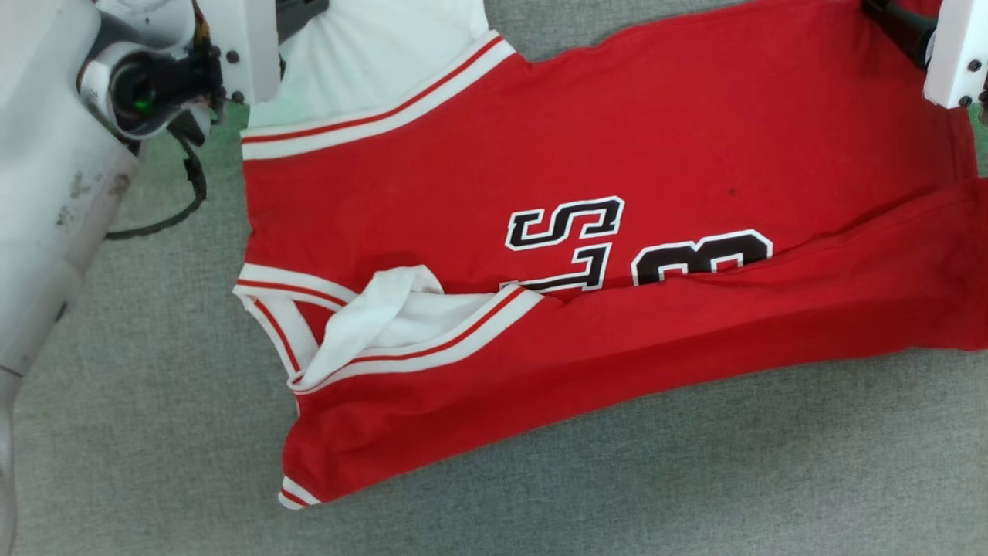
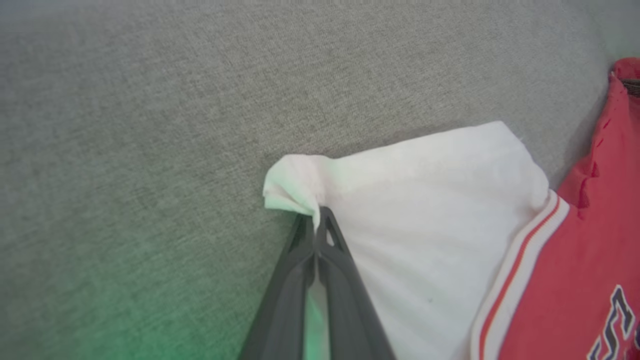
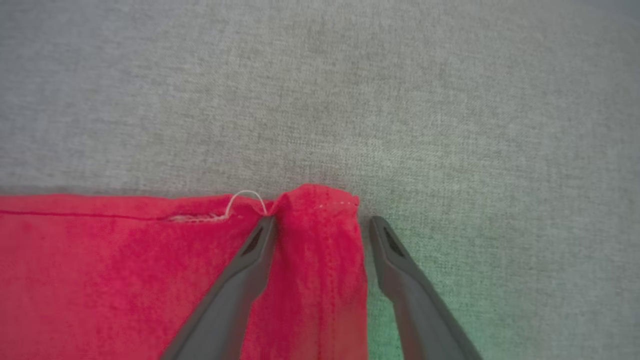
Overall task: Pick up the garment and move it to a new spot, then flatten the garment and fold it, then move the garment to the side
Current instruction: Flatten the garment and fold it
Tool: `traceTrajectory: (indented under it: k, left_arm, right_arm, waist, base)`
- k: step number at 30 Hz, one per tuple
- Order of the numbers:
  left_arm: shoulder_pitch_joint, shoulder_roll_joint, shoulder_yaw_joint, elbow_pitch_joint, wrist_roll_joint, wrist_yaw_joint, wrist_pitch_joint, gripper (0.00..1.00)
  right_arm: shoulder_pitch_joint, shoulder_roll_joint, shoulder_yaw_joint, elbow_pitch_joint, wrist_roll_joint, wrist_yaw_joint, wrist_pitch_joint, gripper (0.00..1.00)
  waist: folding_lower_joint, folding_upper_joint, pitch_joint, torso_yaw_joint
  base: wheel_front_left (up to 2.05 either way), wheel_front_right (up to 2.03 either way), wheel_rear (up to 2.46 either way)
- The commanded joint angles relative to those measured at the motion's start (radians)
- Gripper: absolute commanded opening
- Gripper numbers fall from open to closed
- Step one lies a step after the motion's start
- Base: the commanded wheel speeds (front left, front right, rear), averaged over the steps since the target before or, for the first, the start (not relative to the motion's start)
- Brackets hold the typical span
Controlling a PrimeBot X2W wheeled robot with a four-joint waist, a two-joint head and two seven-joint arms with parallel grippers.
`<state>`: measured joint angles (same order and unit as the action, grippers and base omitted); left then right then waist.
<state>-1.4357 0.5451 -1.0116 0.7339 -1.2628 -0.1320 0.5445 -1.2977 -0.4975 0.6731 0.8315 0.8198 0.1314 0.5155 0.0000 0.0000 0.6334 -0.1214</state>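
Observation:
The garment [image 1: 617, 154], a red T-shirt with white sleeves, striped trim and black-and-white lettering, lies spread on grey fabric, its near long edge folded up over the middle. My left gripper [image 2: 316, 216] is shut on the edge of the far white sleeve [image 2: 425, 200], which bunches at the fingertips. In the head view that arm's wrist sits at the upper left beside the sleeve [image 1: 370, 54]. My right gripper [image 3: 322, 225] stands open, its two fingers straddling the garment's hem corner [image 3: 320, 205]. The cloth lies between them, unpinched. That arm shows at the top right [image 1: 953, 54].
Grey woven surface [image 1: 695, 479] stretches all round the shirt, with wide room in front and to the left. A black cable [image 1: 166, 208] hangs from my left wrist over the surface beside the shirt's collar end.

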Motion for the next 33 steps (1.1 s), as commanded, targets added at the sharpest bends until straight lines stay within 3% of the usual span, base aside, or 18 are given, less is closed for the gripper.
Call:
traceTrajectory:
  k: [1, 9, 14, 23, 33]
  left_arm:
    - [0.052, 0.004, -0.033, 0.016, -0.002, 0.003, 0.002, 0.00]
    - [0.088, -0.008, -0.041, -0.048, -0.049, 0.002, -0.135, 0.00]
    - [0.162, 0.029, -0.051, -0.191, -0.094, 0.002, -0.252, 0.00]
    - [0.350, 0.202, -0.083, -0.543, -0.152, 0.002, -0.432, 0.00]
    - [0.601, 0.343, -0.142, -0.788, -0.159, 0.002, -0.645, 0.00]
  right_arm:
    - [0.042, 0.021, 0.032, 0.019, 0.012, -0.002, 0.009, 0.00]
    - [0.050, -0.030, 0.075, 0.000, 0.019, -0.002, -0.134, 0.00]
    - [0.124, -0.096, 0.120, -0.074, 0.041, -0.002, -0.229, 0.00]
    - [0.308, -0.241, 0.163, -0.246, 0.098, -0.002, -0.296, 0.00]
    - [0.578, -0.365, 0.080, -0.421, 0.145, -0.002, -0.338, 0.00]
  waist:
    - [0.0000, 0.0000, -0.007, 0.004]
    - [0.0000, 0.0000, -0.126, 0.039]
    - [0.0000, 0.0000, -0.230, 0.074]
    - [0.0000, 0.0000, -0.342, 0.112]
    - [0.0000, 0.0000, -0.393, 0.125]
  base:
    - [0.00, 0.00, 0.00]
    - [0.00, 0.00, 0.00]
    - [0.00, 0.00, 0.00]
    - [0.00, 0.00, 0.00]
    - [0.00, 0.00, 0.00]
